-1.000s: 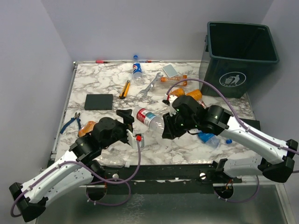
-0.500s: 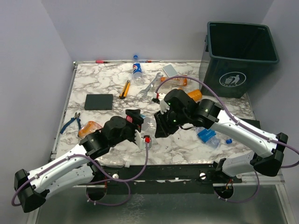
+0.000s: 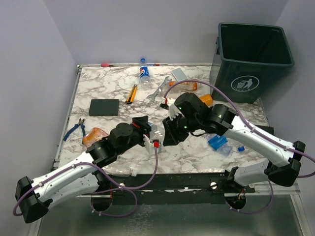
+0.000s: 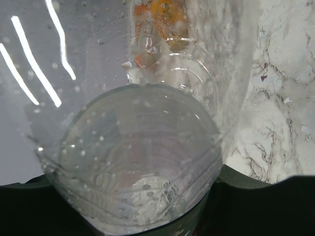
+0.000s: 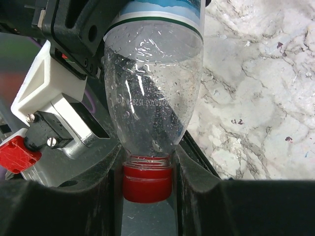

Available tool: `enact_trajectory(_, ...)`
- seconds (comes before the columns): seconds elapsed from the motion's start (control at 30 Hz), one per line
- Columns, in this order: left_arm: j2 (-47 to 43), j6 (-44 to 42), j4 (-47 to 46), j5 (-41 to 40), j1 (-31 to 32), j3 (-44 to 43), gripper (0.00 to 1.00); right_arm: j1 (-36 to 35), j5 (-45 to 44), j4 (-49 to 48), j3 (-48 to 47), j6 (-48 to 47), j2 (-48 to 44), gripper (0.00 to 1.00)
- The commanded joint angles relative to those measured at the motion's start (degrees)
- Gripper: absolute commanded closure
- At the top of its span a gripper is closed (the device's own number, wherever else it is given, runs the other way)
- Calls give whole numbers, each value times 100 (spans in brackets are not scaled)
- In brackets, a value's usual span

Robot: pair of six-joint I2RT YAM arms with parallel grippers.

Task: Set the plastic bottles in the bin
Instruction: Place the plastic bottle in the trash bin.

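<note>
At the middle of the counter (image 3: pixel 113 91), the left end effector (image 3: pixel 150 134) grips the clear bottle (image 3: pixel 157 132) by its body, and the right end effector (image 3: pixel 166 137) pinches its red-capped neck. There is bare marble at the far left. The bin (image 3: pixel 246 84) stands well apart, past the far right corner. A second ago the arms were further apart.

1. Your top camera sits above and behind the arm bases. It faces down and away over the whole marble table (image 3: pixel 108 93), as far as the bin (image 3: pixel 253 59) at the far right.
2. Your left wrist camera is almost against the clear bottle (image 4: pixel 133 162), which fills its frame. Marble shows only along the right edge.
3. Your right wrist camera looks out along the right gripper (image 5: pixel 147 201), close on the same bottle.
4. All three views share that bottle, which sits mid-table in the top view.
</note>
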State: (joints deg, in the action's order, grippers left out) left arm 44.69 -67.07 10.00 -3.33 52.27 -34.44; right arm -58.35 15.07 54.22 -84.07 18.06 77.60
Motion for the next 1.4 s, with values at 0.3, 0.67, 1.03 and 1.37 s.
enact_trajectory(0.3,-196,778,-281,-137,36,30,55,16,127,112,-441,-62,-531,20)
enact_trajectory(0.67,-73,4010,-323,1132,36,-419,62,16,-1721,-2342,601,41,-2451,14)
enact_trajectory(1.03,312,8601,-2272,2637,30,-161,62,16,-1803,-4451,1934,260,-3048,13)
enact_trajectory(1.37,299,8846,-2244,2616,35,-175,65,16,-1543,-5272,1645,428,-2082,12)
